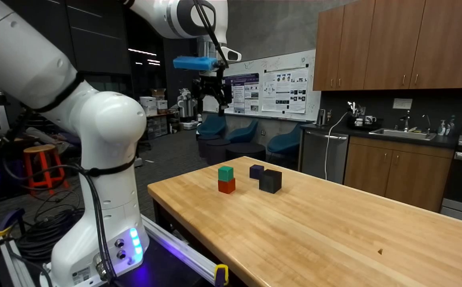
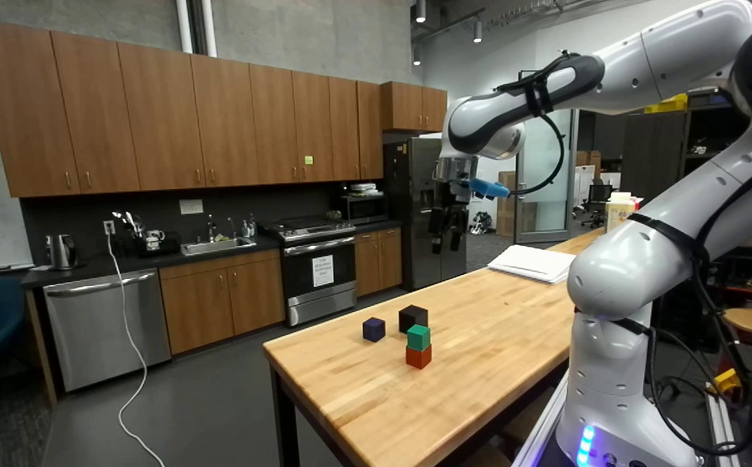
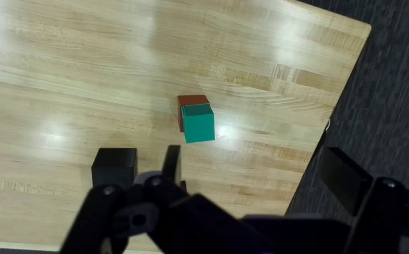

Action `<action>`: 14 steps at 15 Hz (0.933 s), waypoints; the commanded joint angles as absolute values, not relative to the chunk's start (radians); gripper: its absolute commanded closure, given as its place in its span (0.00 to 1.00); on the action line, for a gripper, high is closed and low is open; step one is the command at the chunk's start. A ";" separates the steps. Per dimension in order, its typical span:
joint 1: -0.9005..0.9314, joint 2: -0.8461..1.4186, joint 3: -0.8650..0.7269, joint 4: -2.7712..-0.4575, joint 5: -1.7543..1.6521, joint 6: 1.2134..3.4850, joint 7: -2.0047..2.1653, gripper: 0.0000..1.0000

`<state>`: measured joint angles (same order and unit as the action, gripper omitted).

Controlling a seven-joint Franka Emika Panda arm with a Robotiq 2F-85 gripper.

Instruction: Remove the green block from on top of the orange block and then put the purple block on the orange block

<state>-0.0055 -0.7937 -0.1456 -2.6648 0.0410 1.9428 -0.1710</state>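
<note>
Wood bench (image 1: pixel 314 231), 1: pale striped grain, glossy with reflected light in the wrist view. Room: brown cabinets (image 2: pixel 174 130), steel dishwasher (image 2: pixel 103 331), sink (image 1: pixel 404 136), whiteboard (image 2: pixel 6 188), posters (image 1: pixel 284 91), blue chairs (image 1: pixel 286 141), dark carpet (image 3: pixel 398 88). White papers (image 2: pixel 533 261) lay on the bench in an exterior view.

Blocks, 4. Green block (image 1: pixel 225 173): sat on top of the orange block (image 1: pixel 226 186), touching it, toward a bench end. Purple block (image 2: pixel 374 329): stood on the bench near that stack, with a gap between it and the black cube (image 2: pixel 412 317).

Obscured: the end effector (image 3: pixel 253 164) covered much of the wrist view's lower part; a dark sliver (image 3: pixel 183 185) there was too small to identify. Purple read nearly as black. Arm (image 1: pixel 111 119) and bench were cut off by the frame in both exterior views.

Orientation: green block a cube, sides about equal, giving no long axis; 1 face lay upward, its sides oblique to the bench edges.

End effector: raised well above the bench, directed downward, fingers (image 3: pixel 345 181) spread wide, nothing held.
</note>
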 commanded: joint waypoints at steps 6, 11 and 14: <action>0.030 -0.625 -0.105 -2.738 0.045 2.225 -0.195 0.00; 0.052 -0.496 -0.078 -2.772 0.041 2.370 -0.196 0.00; 0.045 -0.426 -0.058 -2.778 0.024 2.427 -0.181 0.00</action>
